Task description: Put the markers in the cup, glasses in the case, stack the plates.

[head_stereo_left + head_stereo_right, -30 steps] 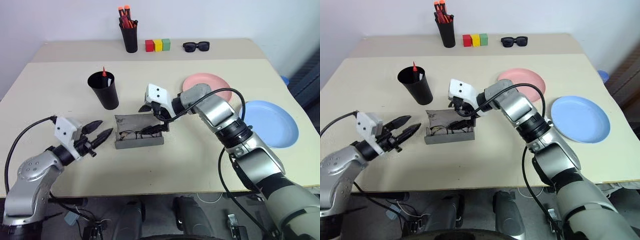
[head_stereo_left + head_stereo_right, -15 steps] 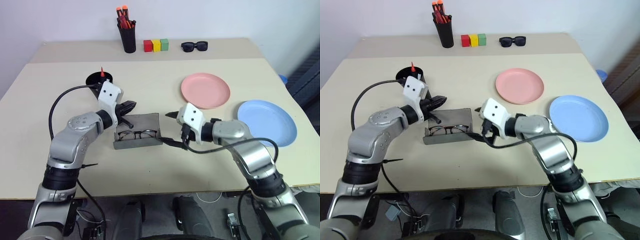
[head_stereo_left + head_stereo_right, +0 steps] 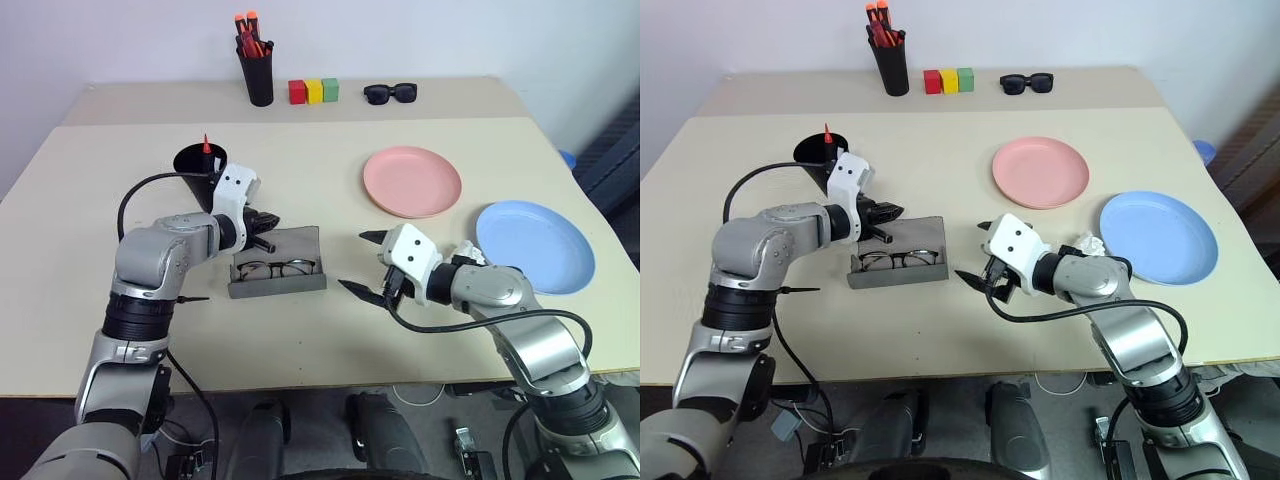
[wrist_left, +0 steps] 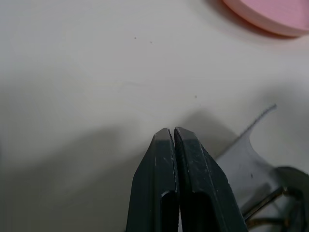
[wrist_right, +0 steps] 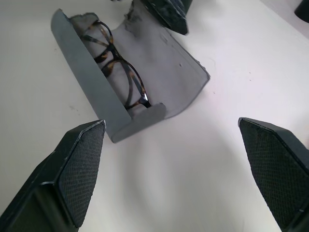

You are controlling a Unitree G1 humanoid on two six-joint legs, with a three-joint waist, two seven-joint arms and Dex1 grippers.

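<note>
A pale beige table [image 3: 330, 330] with a smooth matte top runs out to a plain white wall, a seam crossing it toward the far side. Nearest in, the right gripper [image 3: 366, 264] hangs just above the tabletop, its two black textured fingers spread wide with nothing between them. Just off its tips to the left lies the case [image 3: 277, 268], grey and felt-like, a long open box with its flap folded back flat on the table. The glasses [image 3: 274, 268] lie inside it, thin dark rims, roundish clear lenses. At the case's far left corner sits the left gripper [image 3: 268, 217], fingers pressed tight together and empty; the tips look to be on or just over the flap edge, hard to say which. Right behind that hand stands the cup [image 3: 195, 160], black tapered plastic, with a red-tipped marker [image 3: 207, 144] poking up from it. Beyond the right gripper lies the pink plate [image 3: 412, 181], round and shallow, and well off to that hand's right the blue plate [image 3: 536, 246], the two apart. At the far edge: a black pen holder [image 3: 260, 70] with orange-capped pens, three blocks [image 3: 314, 91] in red, yellow and green, and chunky black sunglasses [image 3: 391, 93].
</note>
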